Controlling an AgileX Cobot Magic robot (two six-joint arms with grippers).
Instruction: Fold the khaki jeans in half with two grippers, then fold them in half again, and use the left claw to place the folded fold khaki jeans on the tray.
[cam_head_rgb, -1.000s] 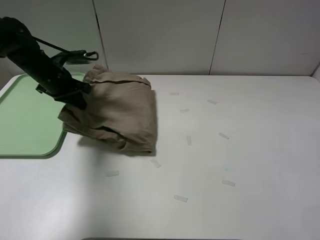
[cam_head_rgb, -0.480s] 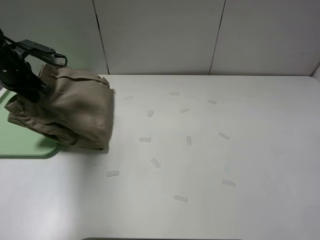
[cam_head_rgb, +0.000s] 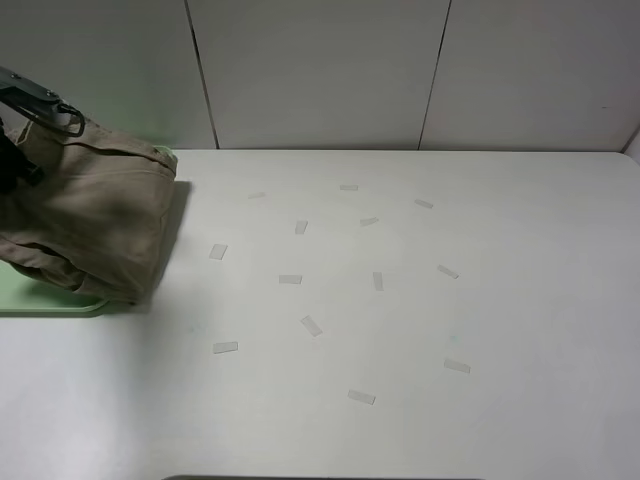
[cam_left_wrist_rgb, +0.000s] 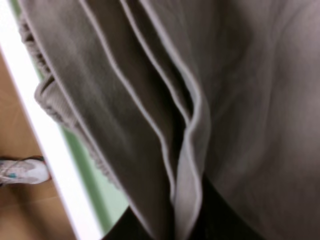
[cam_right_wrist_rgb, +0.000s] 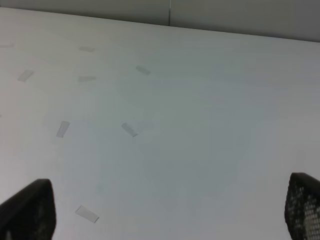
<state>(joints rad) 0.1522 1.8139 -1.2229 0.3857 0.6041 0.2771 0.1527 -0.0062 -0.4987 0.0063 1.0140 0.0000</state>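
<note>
Khaki jeans bunched over tray edge

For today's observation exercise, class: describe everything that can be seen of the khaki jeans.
The khaki jeans are a folded bundle of soft, matte khaki-tan cloth at the table's far left, covering most of the mint-green tray. The left wrist view shows stacked layers with pale stitched hems and a gathered elastic waistband. The bundle sags, its bottom edge overhanging the tray rim. Dark gripper parts sit against its left side, the grip hidden.

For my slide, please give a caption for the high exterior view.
Folded khaki jeans carried over the green tray at the table's left edge.
</note>
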